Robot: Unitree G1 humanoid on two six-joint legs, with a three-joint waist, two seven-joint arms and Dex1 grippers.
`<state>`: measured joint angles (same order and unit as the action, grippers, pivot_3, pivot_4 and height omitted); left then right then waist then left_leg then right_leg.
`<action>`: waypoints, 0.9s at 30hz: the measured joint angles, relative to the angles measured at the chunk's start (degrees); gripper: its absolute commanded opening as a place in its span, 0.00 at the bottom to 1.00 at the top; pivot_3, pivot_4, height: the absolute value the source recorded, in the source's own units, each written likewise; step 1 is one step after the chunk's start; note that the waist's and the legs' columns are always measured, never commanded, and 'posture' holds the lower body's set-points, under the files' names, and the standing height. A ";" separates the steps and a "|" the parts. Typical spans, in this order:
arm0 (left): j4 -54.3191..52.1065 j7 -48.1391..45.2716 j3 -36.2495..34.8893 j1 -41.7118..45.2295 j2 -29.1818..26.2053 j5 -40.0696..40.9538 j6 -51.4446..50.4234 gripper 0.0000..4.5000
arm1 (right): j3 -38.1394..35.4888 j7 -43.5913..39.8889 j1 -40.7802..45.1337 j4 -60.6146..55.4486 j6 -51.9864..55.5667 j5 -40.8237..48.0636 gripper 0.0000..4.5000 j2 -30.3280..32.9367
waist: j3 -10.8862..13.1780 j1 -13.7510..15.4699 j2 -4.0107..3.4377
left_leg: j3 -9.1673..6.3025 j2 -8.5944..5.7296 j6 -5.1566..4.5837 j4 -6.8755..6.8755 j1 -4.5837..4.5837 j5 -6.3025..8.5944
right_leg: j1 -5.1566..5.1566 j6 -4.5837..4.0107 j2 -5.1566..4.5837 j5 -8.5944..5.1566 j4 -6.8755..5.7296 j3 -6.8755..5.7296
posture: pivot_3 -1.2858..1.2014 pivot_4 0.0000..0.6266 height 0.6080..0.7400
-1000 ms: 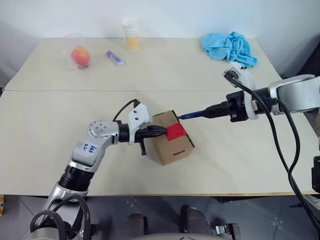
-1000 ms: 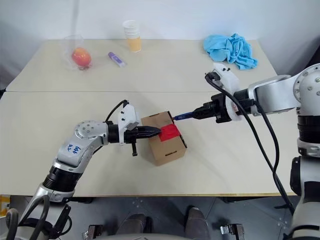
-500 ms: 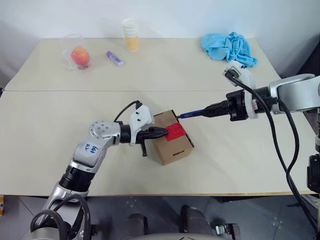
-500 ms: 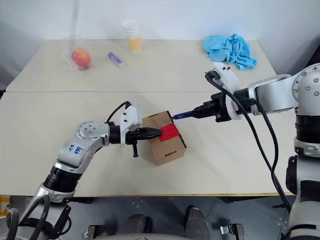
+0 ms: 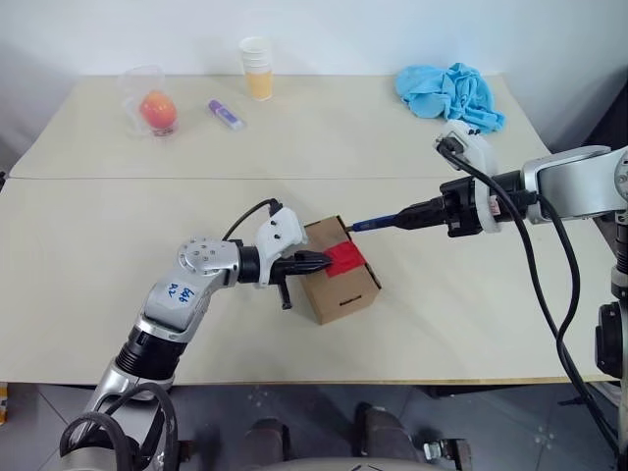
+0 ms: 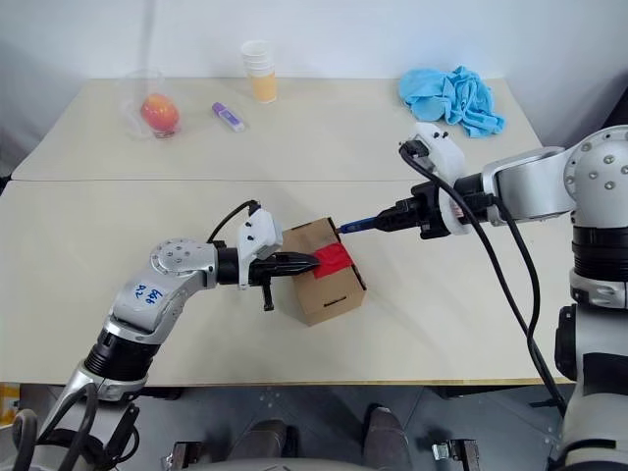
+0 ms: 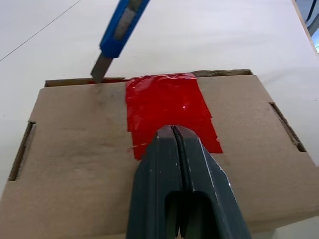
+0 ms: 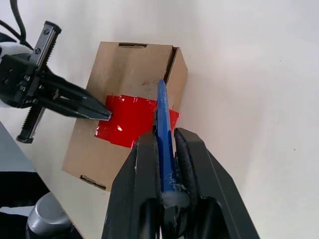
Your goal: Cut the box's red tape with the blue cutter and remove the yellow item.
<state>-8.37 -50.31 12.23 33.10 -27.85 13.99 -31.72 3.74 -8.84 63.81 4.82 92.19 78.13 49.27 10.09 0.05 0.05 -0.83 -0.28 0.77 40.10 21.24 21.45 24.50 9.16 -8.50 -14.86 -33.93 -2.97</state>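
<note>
The box (image 5: pixel 340 270) sits near the middle of the front desk (image 5: pixel 88 245), turned at an angle, its flaps down and the red tape (image 5: pixel 344 258) stuck across the seam on its top face.

The left arm reaches in from the near left, forearm angled up across the desk and wrist bent so the left gripper (image 5: pixel 324 260) lies almost level, pointing right. Its jaws are pressed fully together with nothing between them, and their tips rest on the near edge of the red tape, bearing on the top of the box.

The right arm comes in from the right side, elbow out, its hand sloping down toward the left. The right gripper (image 5: pixel 428 213) has its jaws clamped tight on the handle of the blue cutter (image 5: pixel 376 223), which sticks out ahead of the jaws toward the box. In the left wrist view the metal blade (image 7: pixel 101 67) touches the far top edge of the box, just beside the tape's far corner.

At the back of the desk stand a paper cup (image 5: pixel 256 67), a purple marker (image 5: pixel 225 113), an orange fruit in clear plastic (image 5: pixel 155 106) and a blue cloth (image 5: pixel 449 92).
</note>
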 measured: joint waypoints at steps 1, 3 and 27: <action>-0.11 0.02 0.00 0.00 0.00 0.01 -0.18 0.00 | 0.00 -0.05 -0.09 -0.08 0.00 0.00 0.04 0.00 | 0.00 0.00 0.00 | 0.00 0.00 0.00 0.00 0.00 0.00 | 0.00 0.00 0.00 0.00 0.00 0.00 | 0.52 0.24 1.00; -0.32 0.06 0.02 0.00 0.00 0.02 -0.54 0.00 | -0.01 -0.10 -0.70 -0.24 0.00 0.04 0.04 0.00 | 0.00 -0.01 0.00 | 0.00 0.00 0.00 0.00 0.00 0.00 | -0.01 0.00 0.00 0.00 0.00 0.00 | 0.52 0.24 1.00; -0.49 2.68 1.90 0.50 1.28 -0.94 -0.61 0.00 | 20.69 0.21 12.79 7.67 -0.71 10.05 0.04 5.76 | 0.00 0.02 0.00 | -0.01 0.00 0.00 -0.01 -0.02 0.00 | -0.01 0.00 0.00 0.00 0.03 0.01 | 0.52 0.24 1.00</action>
<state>-8.86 -47.63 14.13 33.60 -26.57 13.05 -32.33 24.44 -8.63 76.60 12.49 91.48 88.18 55.04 10.08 0.07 0.05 -0.84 -0.28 0.76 40.09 21.21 21.45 24.49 9.16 -8.50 -14.86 -33.90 -2.97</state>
